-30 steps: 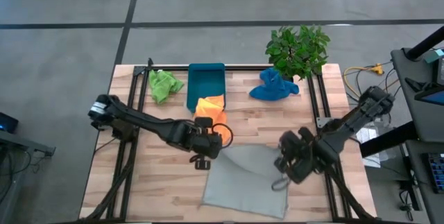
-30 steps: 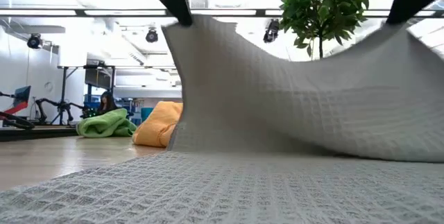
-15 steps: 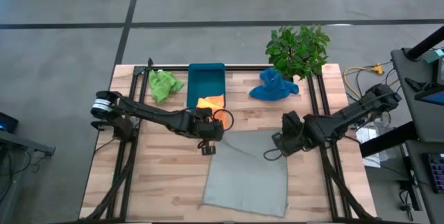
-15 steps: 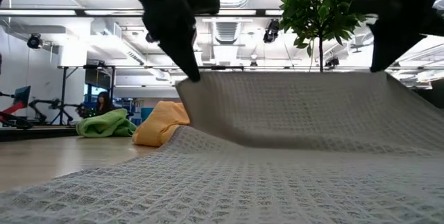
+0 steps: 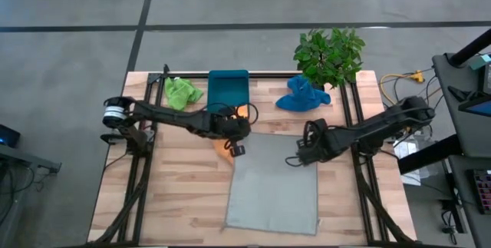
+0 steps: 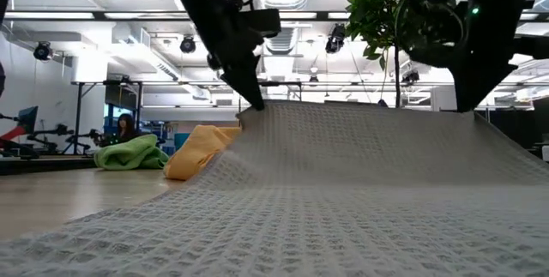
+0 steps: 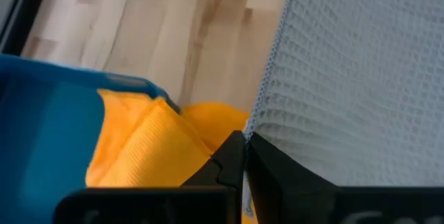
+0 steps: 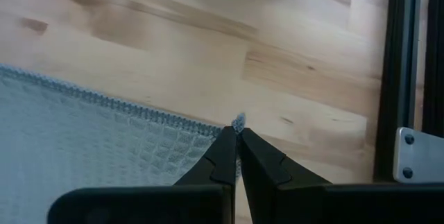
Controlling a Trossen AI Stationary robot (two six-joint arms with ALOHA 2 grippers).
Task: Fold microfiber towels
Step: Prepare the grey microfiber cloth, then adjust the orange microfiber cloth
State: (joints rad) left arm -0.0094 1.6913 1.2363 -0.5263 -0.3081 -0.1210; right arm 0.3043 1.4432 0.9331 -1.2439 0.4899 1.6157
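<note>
While clamped together on the far corners of the grey waffle-weave microfiber towel (image 5: 274, 183) held up off the wooden counter (image 5: 173, 194) at its far edge: left pincer (image 5: 232, 145), right pincer (image 5: 298, 158). Risks: thin corner slipping free; left side snagging the crumpled orange towel (image 5: 227, 142) just beside it.

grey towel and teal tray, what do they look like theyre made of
Grey towel: soft woven cloth, matte; a waffle grid texture and a stitched hem show up close. Teal tray: looks like rigid plastic, smooth with straight walls, though the material is a guess.
</note>
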